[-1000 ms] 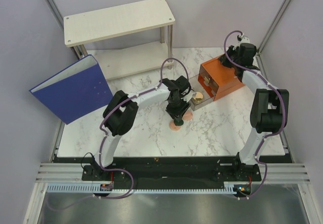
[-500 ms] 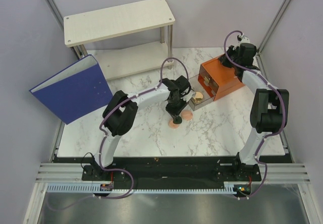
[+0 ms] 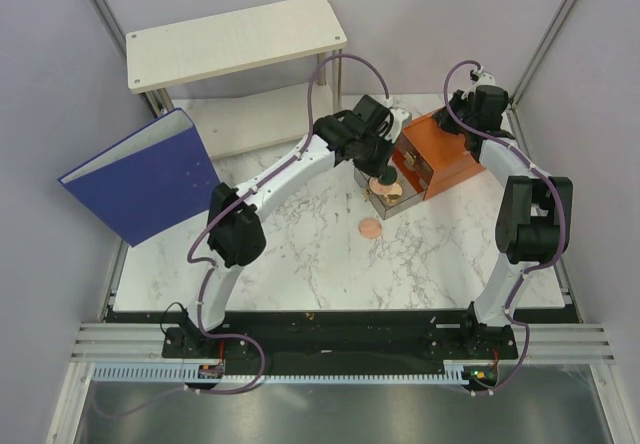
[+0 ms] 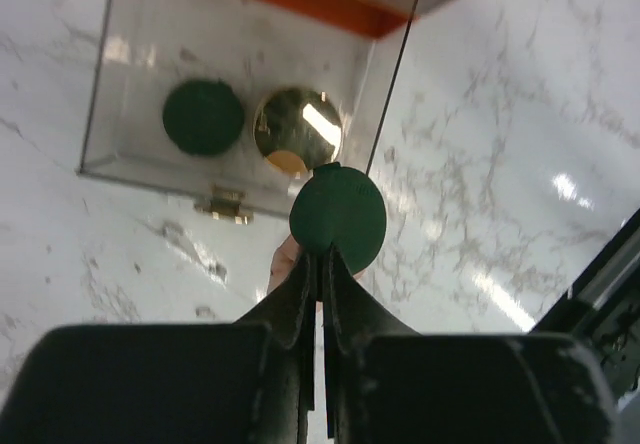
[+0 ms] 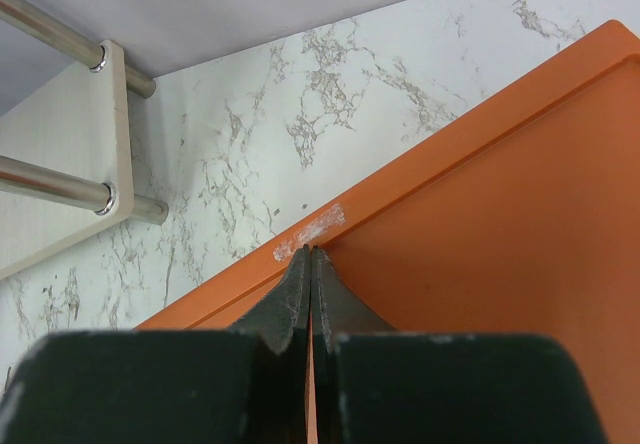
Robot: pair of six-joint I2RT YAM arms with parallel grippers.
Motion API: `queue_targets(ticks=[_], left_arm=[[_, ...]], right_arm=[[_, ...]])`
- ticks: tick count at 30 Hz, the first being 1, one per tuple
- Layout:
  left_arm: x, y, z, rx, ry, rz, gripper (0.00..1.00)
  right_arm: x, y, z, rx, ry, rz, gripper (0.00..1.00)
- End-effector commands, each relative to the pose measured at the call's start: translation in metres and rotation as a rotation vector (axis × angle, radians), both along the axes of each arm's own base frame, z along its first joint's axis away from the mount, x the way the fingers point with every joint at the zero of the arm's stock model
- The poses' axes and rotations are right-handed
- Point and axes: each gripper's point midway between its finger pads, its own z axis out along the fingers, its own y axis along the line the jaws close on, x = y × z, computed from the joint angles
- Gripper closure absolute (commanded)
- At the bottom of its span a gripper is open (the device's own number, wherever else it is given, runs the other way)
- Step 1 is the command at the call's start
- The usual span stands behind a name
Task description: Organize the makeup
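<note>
- Left gripper (image 4: 321, 252): the arm reaches out over the marble table (image 3: 300, 254) to the front of the orange box (image 3: 441, 160). The fingers are clamped on the lower rim of the held green disc (image 4: 338, 211).
- Held green disc: in the wrist view its dark face is turned toward the camera. It hangs over the right front corner of the clear drawer (image 4: 130, 74) and overlaps that drawer's side wall. Its height above the drawer cannot be judged.
- From overhead, a peach-coloured round face shows at the left fingertips. Whether this is the other side of the same piece cannot be told.
- Clear drawer: it stands pulled out from the orange box, with a small gold clasp on its front edge. Inside lie the second green disc (image 4: 203, 116), flat, and the round gold jar (image 4: 297, 131). The two are just beside each other, with the jar nearer the held piece.
- Peach-pink disc (image 3: 370, 228): it lies flat on the marble, on the near side of the drawer and apart from it.
- Right gripper (image 5: 309, 254): the fingers are pressed together with nothing between them. The tips are at the top edge of the orange box, beside a white scuff. Contact with the box cannot be confirmed.
- Blue binder (image 3: 140, 176): it stands open at the left edge of the table, well apart from the box.
- White shelf (image 3: 235, 39): it is at the rear left, behind the binder.
</note>
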Motion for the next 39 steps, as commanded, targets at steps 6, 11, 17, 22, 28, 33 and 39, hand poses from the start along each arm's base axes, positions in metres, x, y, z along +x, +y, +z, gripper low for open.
queue_targets(ticks=[6, 11, 17, 22, 28, 33, 39], left_arm=[[0.074, -0.038, 0.013, -0.207, -0.023, 0.148, 0.98], [0.087, -0.028, 0.011, -0.235, 0.008, 0.189, 0.53], [0.082, -0.005, 0.019, -0.192, -0.026, 0.203, 0.42], [0.042, 0.013, 0.002, -0.14, 0.037, 0.124, 0.48], [-0.009, 0.029, -0.033, -0.081, 0.141, 0.049, 0.47], [-0.027, 0.026, -0.057, -0.09, 0.247, 0.046, 0.48], [-0.034, 0.016, -0.086, -0.061, 0.286, 0.026, 0.51]], right_arm=[[-0.137, 0.006, -0.177, -0.021, 0.716, 0.027, 1.0], [-0.138, 0.007, -0.176, -0.019, 0.711, 0.025, 1.0], [-0.139, 0.006, -0.176, -0.016, 0.709, 0.023, 1.0], [-0.138, 0.007, -0.175, -0.017, 0.708, 0.027, 1.0], [-0.137, 0.007, -0.177, -0.013, 0.71, 0.024, 1.0], [-0.138, 0.007, -0.177, -0.017, 0.711, 0.027, 1.0], [-0.139, 0.007, -0.178, -0.016, 0.712, 0.027, 1.0]])
